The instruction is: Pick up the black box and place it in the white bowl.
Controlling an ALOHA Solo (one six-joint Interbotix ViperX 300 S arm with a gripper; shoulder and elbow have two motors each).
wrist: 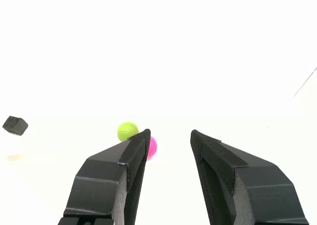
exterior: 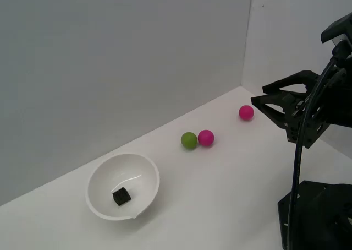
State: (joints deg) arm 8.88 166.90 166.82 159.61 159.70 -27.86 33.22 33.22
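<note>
- Exterior view: your gripper (exterior: pixel 263 94) hangs above the table (exterior: pixel 231 195), fingers spread and carrying nothing, well apart from the white bowl (exterior: pixel 93 197). The black box (exterior: pixel 121 196) sits on the bowl's floor, so the placement appears done. One pink ball (exterior: pixel 246 112) lies just beyond your fingertips; a green ball (exterior: pixel 189 140) touches a second pink ball (exterior: pixel 206 137) between tool and bowl.
- Wrist view: both fingers (wrist: pixel 124 170) stand parted with an empty gap. Ahead, the green ball (wrist: pixel 128 131) and a pink ball (wrist: pixel 151 147) peek past one finger; the black box (wrist: pixel 15 125) lies far off to the side, the bowl washed out by glare.
</note>
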